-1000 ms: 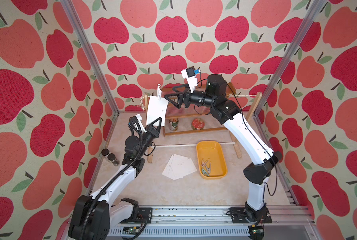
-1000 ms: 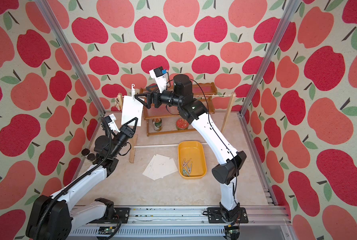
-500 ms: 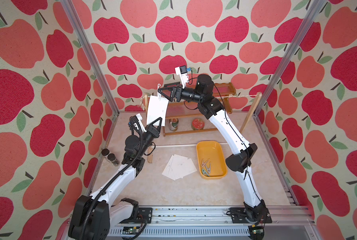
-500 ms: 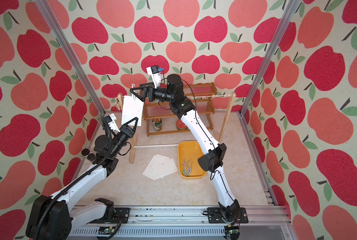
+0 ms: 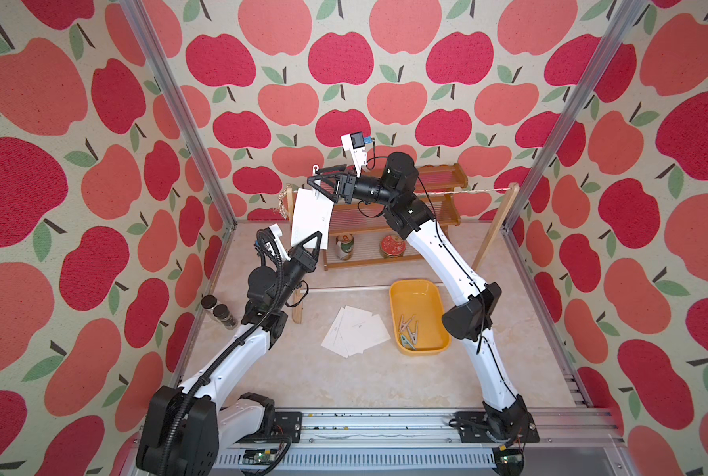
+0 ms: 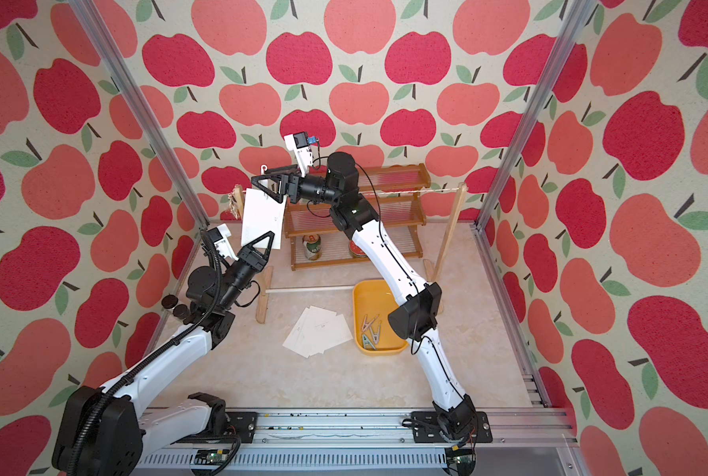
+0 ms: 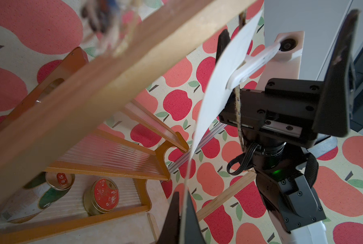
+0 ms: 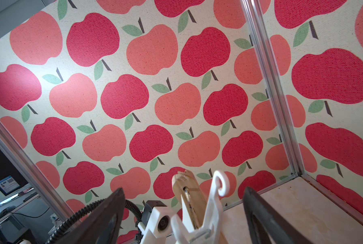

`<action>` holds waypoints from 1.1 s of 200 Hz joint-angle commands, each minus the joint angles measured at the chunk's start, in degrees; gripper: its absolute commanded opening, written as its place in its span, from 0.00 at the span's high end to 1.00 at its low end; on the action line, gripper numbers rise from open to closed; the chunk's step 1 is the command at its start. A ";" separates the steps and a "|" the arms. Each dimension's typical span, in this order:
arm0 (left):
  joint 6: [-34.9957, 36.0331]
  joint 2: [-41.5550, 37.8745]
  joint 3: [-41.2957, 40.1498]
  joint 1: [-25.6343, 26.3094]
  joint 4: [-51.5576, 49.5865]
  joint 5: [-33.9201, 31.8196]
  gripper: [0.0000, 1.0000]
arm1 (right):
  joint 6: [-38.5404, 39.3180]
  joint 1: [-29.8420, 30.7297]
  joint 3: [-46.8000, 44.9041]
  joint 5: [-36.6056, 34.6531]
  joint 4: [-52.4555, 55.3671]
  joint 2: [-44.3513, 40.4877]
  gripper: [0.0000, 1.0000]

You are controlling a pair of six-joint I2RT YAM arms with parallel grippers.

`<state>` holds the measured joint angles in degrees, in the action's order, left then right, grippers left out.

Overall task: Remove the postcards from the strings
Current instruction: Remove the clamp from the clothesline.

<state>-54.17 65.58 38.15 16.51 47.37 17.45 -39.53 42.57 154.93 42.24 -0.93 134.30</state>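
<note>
Thin beige-and-white twisted twine [image 5: 471, 191]: strung between light wooden posts, with its middle run hidden behind the right arm. White rectangular paper postcard [image 5: 309, 218]: hangs near the twine's frayed knotted end from a white plastic clothespin [image 8: 215, 202]. It is slightly bowed, its top corner is covered by the right gripper [image 5: 317, 175], and its tiny dark mark is unreadable. Right gripper: jaws stand wide either side of the clothespin, not touching it. Left gripper [image 7: 182, 200]: pinched closed on the postcard's lower edge. Further white cards [image 5: 354, 331]: overlapped on the floor beside a yellow plastic tray [image 5: 416, 296], count unclear.
</note>
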 commanded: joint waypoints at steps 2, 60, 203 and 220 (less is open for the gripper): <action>-0.91 0.31 2.46 -0.32 2.28 1.27 1.00 | -1.50 0.50 1.80 2.32 -3.19 1.23 0.22; -2.13 -0.26 2.10 -0.58 3.06 1.44 1.00 | -0.23 0.54 1.16 2.68 -2.37 0.70 0.41; -4.24 -0.72 2.31 -0.78 3.84 3.65 1.00 | 3.08 1.12 0.99 -0.48 -0.53 0.50 0.56; -4.53 -0.50 2.28 -0.78 4.02 3.81 1.00 | 3.14 1.12 0.98 -0.89 -0.52 0.35 0.61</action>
<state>-57.67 65.63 38.52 16.10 48.62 20.05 -37.26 43.03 155.04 41.85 -1.78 134.30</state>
